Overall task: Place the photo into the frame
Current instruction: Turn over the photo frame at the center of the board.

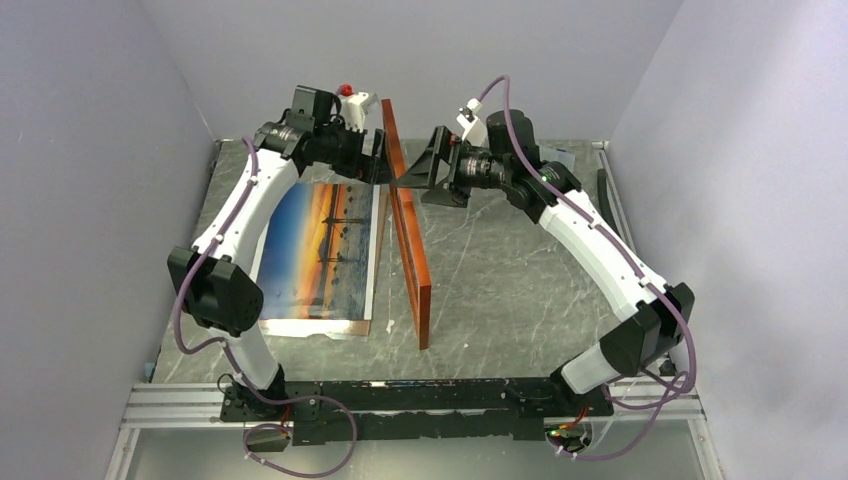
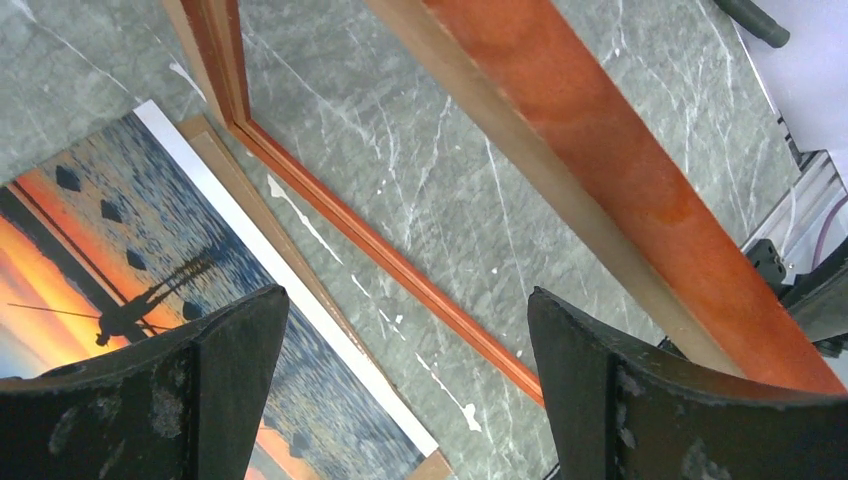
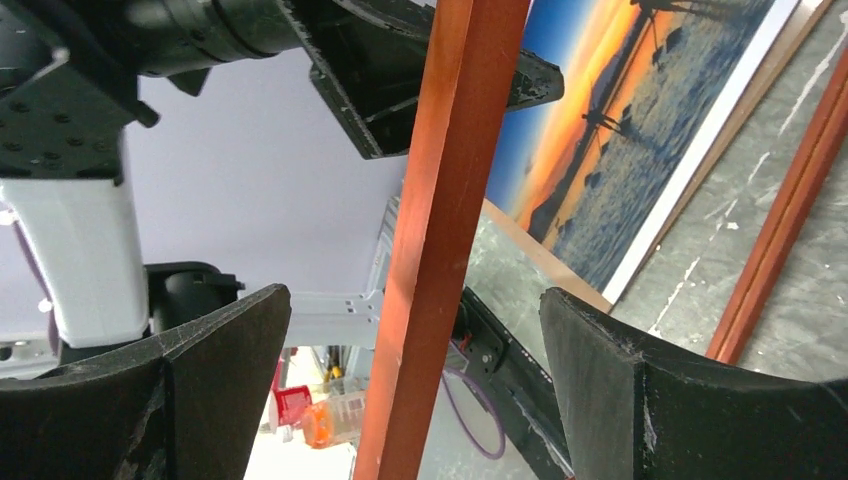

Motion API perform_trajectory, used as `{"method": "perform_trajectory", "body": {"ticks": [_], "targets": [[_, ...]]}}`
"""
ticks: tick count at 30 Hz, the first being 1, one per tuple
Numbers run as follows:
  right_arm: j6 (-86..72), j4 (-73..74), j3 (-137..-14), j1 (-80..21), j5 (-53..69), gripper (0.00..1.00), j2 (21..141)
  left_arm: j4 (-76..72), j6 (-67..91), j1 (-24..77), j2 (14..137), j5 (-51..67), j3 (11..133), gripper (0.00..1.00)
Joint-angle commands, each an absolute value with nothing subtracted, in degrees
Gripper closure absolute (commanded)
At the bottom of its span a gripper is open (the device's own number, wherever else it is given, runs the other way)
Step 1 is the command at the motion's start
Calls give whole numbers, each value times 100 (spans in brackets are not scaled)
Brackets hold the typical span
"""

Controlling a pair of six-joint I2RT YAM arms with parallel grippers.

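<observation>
- The frame (image 1: 410, 255) is stood upright on one long edge on the grey marbled table (image 1: 500, 270), with its upper rail directly above the lower one.
- The photo (image 1: 318, 245) is laid flat, picture side up, just left of the frame.
- A brown backing board (image 2: 208, 135) is seen under the photo, its edge projecting toward the frame's lower rail.
- The left gripper (image 1: 378, 165) is held at the frame's left side, near the middle of the upper rail. Its fingers are spread wide and nothing is pinched.
- The right gripper (image 3: 415, 300) is set at the frame's right side, opposite. Its fingers are spread wide, and the upper rail is seen between them, touched by neither.
</observation>
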State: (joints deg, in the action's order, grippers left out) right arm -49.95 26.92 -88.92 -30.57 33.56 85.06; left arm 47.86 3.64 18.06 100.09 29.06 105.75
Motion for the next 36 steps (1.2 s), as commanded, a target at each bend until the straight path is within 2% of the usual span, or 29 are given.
{"method": "perform_trajectory", "body": {"ticks": [1,9,20,26,33,36], "targets": [[-4540,3387,-9572,-3034,3252,0,8763,4669,199,1898,10178,2725,11084,5],[-3884,4309,-10165,-3038,2437,10,8785,4761,205,1984,10515,2599,11368,5],[-3262,4793,-9947,-2916,1467,28,8418,5370,-438,1955,9857,2122,10256,5],[-2975,4712,-9287,-2807,941,42,8020,5477,-729,1925,9402,2064,9597,5],[-2632,4296,-7987,-2570,260,70,7197,5736,-852,1925,8870,2023,9192,5],[-2561,4288,-7708,-2558,92,72,7027,5740,-827,1927,8705,1903,9063,5]]}}
